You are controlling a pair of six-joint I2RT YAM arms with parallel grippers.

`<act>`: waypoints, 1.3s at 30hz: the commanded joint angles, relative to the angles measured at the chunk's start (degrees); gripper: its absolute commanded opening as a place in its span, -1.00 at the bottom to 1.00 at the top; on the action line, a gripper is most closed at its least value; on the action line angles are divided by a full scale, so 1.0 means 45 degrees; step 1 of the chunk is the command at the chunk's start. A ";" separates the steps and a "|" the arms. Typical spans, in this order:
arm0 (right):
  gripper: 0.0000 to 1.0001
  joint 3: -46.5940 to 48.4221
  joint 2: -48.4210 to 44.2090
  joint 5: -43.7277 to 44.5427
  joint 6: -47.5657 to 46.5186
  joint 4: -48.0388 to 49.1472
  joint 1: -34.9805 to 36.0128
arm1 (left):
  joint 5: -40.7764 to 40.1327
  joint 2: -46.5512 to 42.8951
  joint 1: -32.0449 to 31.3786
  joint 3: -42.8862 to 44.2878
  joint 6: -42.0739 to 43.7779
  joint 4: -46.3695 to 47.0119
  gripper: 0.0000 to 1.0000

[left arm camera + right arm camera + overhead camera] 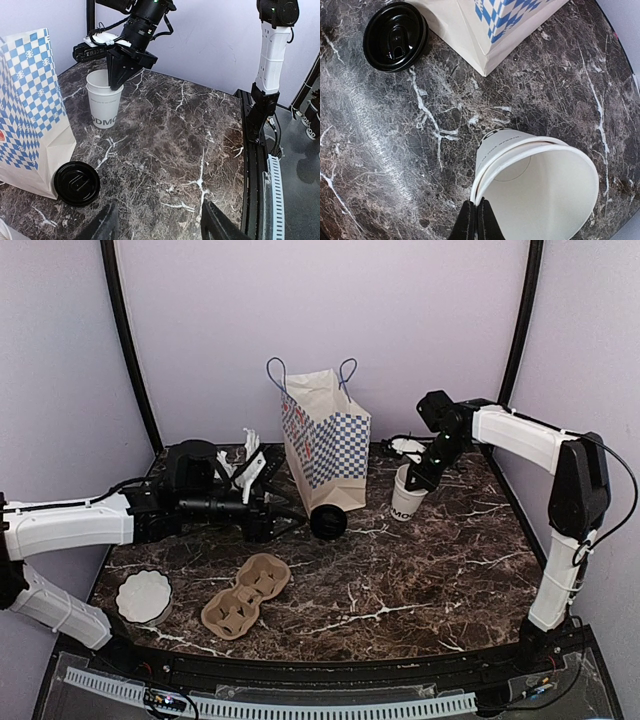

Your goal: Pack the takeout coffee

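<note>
Fingers of the right arm [474, 220] are pinched shut on the rim of an upright, lidless paper cup [535, 185], which stands on the table [420, 570] to the right of the checked bag [325, 440]. We see a black lid [328, 522] lying flat at the bag's foot, apart from the cup and just ahead of the left arm's fingers [106, 225], which gape wide and hold nothing. We judge the left arm the nearer to that lid.
</note>
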 commanded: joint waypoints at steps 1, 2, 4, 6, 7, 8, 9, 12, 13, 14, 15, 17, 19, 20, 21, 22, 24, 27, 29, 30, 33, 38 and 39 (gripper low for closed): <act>-1.00 0.0726 -0.0445 0.0891 0.0095 0.0119 0.0055 | -0.0533 0.0556 -0.0213 0.0574 -0.0952 0.1329 0.15; -1.00 0.0969 -0.0488 0.0888 0.0092 -0.0001 0.0024 | -0.0683 0.0777 -0.0225 0.0603 -0.1031 0.1447 0.15; -1.00 0.1260 -0.0463 0.1348 0.0004 -0.0139 0.0008 | -0.1020 0.1210 -0.0324 0.0749 -0.1297 0.1878 0.14; -1.00 0.1749 -0.0306 0.1805 -0.0086 -0.0815 0.0097 | -0.1397 0.1721 -0.0417 0.0954 -0.1650 0.2249 0.14; -1.00 0.2181 -0.0280 0.1427 -0.0152 -0.1275 0.0007 | -0.1524 0.2089 -0.0454 0.1018 -0.1918 0.2577 0.15; -1.00 0.2350 -0.0358 0.1330 -0.0063 -0.1259 -0.0096 | -0.1776 0.2290 -0.0580 0.1212 -0.2011 0.2706 0.15; -1.00 0.2205 -0.0497 0.1775 0.0058 -0.0917 -0.0053 | -0.1919 0.2724 -0.0662 0.1342 -0.2106 0.2871 0.17; -1.00 0.2928 -0.0539 -0.0227 0.0025 -0.1904 -0.0277 | -0.3039 0.3545 -0.1111 0.1896 -0.2176 0.3347 0.23; -1.00 0.3173 -0.0583 -0.0583 0.0306 -0.2072 -0.0366 | -0.3214 0.3917 -0.1211 0.1909 -0.2063 0.3687 0.27; -1.00 0.3321 -0.0625 -0.0583 0.0404 -0.2208 -0.0326 | -0.3703 0.4083 -0.1457 0.1879 -0.1723 0.4372 0.31; -1.00 0.3396 -0.0706 -0.0603 0.0407 -0.2403 -0.0263 | -0.4025 0.4427 -0.1580 0.1871 -0.1465 0.4717 0.38; -1.00 0.3441 -0.0957 -0.1090 0.0400 -0.2766 -0.0261 | -0.4675 0.5058 -0.1794 0.1971 -0.0682 0.5695 0.50; -1.00 0.3330 -0.1298 -0.1589 0.0334 -0.3095 -0.0245 | -0.5023 0.5793 -0.1850 0.2315 0.0158 0.6381 0.65; -1.00 0.3226 -0.1481 -0.1910 0.0286 -0.3320 -0.0233 | -0.4988 0.6047 -0.1871 0.2679 0.0658 0.6549 0.69; -1.00 0.3079 -0.1714 -0.2204 0.0243 -0.3393 -0.0229 | -0.4868 0.6622 -0.1865 0.2954 0.0888 0.6499 0.72; -1.00 0.2860 -0.1951 -0.2554 0.0196 -0.3460 -0.0219 | -0.4784 0.6891 -0.1865 0.3571 0.1265 0.6305 0.73; -1.00 0.2376 -0.2504 -0.3139 0.0176 -0.3477 -0.0177 | -0.4548 0.7748 -0.1864 0.4381 0.1607 0.6040 0.78; -1.00 0.1802 -0.3207 -0.3522 0.0194 -0.3519 -0.0027 | -0.4404 0.8869 -0.1859 0.5249 0.1716 0.5932 0.84; -1.00 0.1409 -0.3565 -0.3760 0.0086 -0.3584 0.0119 | -0.4203 0.9375 -0.1858 0.5670 0.1683 0.6040 0.90; -1.00 0.1196 -0.3693 -0.3874 0.0033 -0.3613 0.0186 | -0.4099 0.9696 -0.1858 0.5939 0.1674 0.6122 0.95; -1.00 0.0772 -0.3968 -0.4053 -0.0023 -0.3634 0.0387 | -0.3590 1.0233 -0.1862 0.6561 0.1646 0.6355 0.97; -1.00 0.0431 -0.3989 -0.3918 -0.0045 -0.3545 0.0648 | -0.2171 1.0978 -0.1893 0.7204 0.1377 0.6712 0.98; -1.00 0.0415 -0.3956 -0.3923 -0.0045 -0.3532 0.0682 | -0.1757 1.1041 -0.1911 0.7378 0.1335 0.6717 0.98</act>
